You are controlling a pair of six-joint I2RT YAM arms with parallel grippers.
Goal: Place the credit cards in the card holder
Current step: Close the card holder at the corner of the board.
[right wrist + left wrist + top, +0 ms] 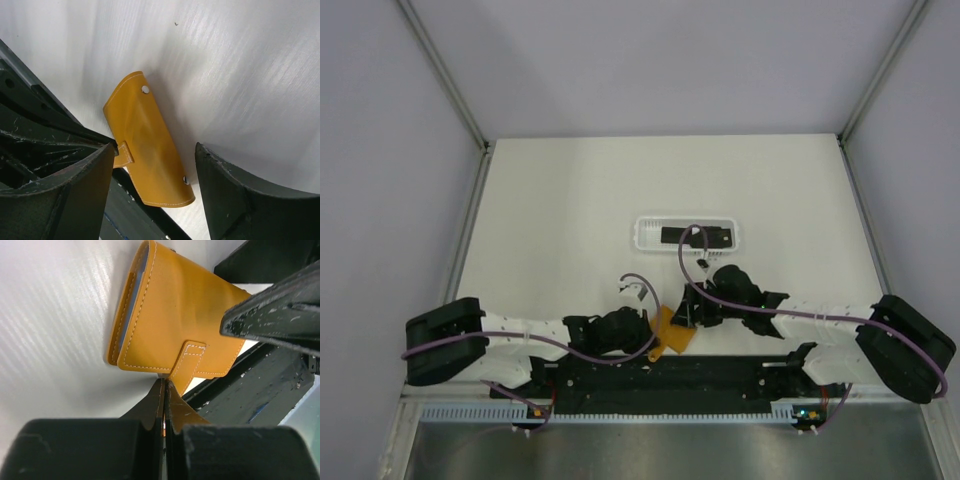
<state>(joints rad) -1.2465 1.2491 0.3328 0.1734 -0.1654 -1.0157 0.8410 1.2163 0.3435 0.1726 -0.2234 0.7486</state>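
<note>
Top external: the card holder [672, 332] sits at the near middle of the table [550, 220], right by the arms' bases, with both arms converging on it. The left claw [651, 343] meets it from the left and the right claw [688, 312] hangs just to its far right. The credit cards [670, 235] lie well apart from it as dark rectangles in the white slotted tray [640, 232] farther back, so none has gone in yet.

Left wrist: the left claw is pressed together on the holder's tab [187, 360], pinching that strap and nothing else. The holder stands tilted on its edge instead of lying flat, with a sliver of blue-grey lining [131, 310] along its open side. Holding it by the tab probably serves to steady it and keep the flap reachable (a judgement, not a thing seen). I cannot tell whether its lower edge touches the table.

Right wrist: the right claw is spread wide, its dark fingers [65, 190] flanking the orange holder without touching it, so that it lies between them. Two snap studs [145, 89] face the camera. The claw is closing to grip the holder.
</note>
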